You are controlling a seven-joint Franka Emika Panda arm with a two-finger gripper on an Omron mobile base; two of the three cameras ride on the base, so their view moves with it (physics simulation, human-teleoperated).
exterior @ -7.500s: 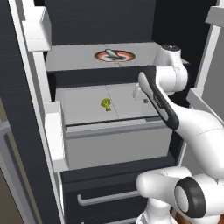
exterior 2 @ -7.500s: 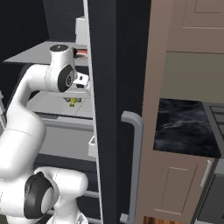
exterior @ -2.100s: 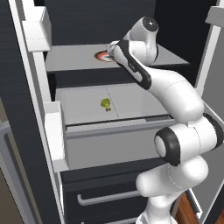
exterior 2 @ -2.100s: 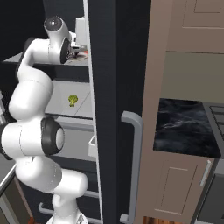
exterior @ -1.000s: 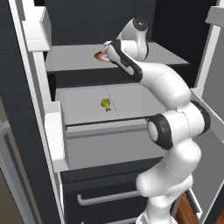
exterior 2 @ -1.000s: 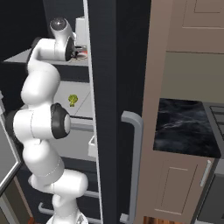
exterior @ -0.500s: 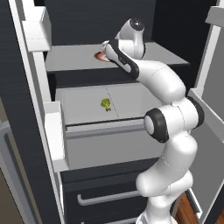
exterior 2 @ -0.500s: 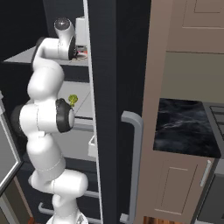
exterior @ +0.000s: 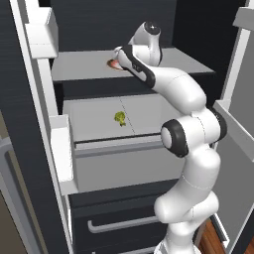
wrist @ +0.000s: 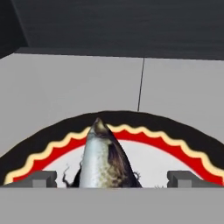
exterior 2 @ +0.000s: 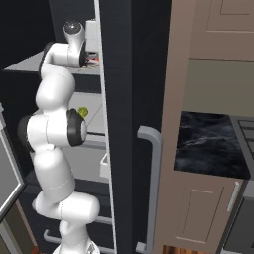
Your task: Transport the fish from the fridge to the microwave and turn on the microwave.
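To my right stood a tall brown cabinet panel (exterior 2: pixel 178 74), running from the top of the right base view down beside the open appliance. Past it, an upper cabinet door (exterior 2: pixel 225 20) hung over a plain olive-grey wall (exterior 2: pixel 218 87). Below that wall lay a black marbled countertop (exterior 2: pixel 211 144), glossy with pale veins. Under the countertop I saw a brown cabinet door (exterior 2: pixel 203 213) with 1 slim silver handle (exterior 2: pixel 231 196) near its right edge. At the bottom of both base views a strip of reddish wooden floor (exterior: pixel 211 238) showed. The light was even and soft, without hard shadows.
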